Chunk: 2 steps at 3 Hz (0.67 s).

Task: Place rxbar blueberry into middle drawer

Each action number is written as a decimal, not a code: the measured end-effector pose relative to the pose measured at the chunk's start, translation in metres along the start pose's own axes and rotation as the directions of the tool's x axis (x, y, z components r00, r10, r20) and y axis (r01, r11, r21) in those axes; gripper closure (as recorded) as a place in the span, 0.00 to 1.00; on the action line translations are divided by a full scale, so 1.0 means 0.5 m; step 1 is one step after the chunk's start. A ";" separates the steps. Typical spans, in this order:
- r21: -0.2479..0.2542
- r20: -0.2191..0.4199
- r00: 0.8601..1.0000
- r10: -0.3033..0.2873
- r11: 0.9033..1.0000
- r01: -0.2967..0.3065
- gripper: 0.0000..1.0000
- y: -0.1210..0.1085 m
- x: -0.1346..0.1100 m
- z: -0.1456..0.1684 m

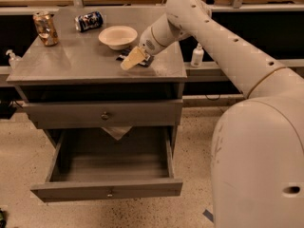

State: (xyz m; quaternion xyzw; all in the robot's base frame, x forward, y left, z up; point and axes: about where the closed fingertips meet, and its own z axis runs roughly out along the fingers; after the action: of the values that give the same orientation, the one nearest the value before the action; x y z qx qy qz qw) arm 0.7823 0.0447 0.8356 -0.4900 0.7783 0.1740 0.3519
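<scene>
The gripper (133, 58) was low over the table (71, 63), just in front of the bowl (107, 38) and a little to the right of it. The rxbar (146, 61) lay flat on the table at the same place. Its dark wrapper showed on both sides of the gripper tip, so the tip was on it or directly above it. Whether the gripper was open or already closed on the rxbar, I cannot tell, because from this view the tip looked like one pale wedge. The bar did not look lifted.

The middle drawer (107, 191) was well below the bowl, pulled out to the front, and its box looked empty except for a pale, crumpled thing at the back. The upper drawer (104, 114), between the bowl and the open one, was closed.

In my judgement the task was at an early stage. The drawer was already open, so that part needed no work. The reach to the bar looked finished or nearly finished, but whether there was a firm hold yet, I cannot tell. What was left was to secure the bar, if that was not already done, raise it from the table, carry it forward past the table edge and down from the height of the bowl, and release it inside the open box.
</scene>
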 end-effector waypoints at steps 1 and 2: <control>0.005 -0.015 1.000 -0.006 1.000 0.006 0.68 0.000 0.015 0.017; 0.006 -0.020 1.000 -0.010 1.000 0.010 0.91 -0.001 0.019 0.016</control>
State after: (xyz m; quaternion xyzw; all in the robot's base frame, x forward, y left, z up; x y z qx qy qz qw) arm 0.7829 0.0433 0.8233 -0.4944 0.7798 0.1652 0.3466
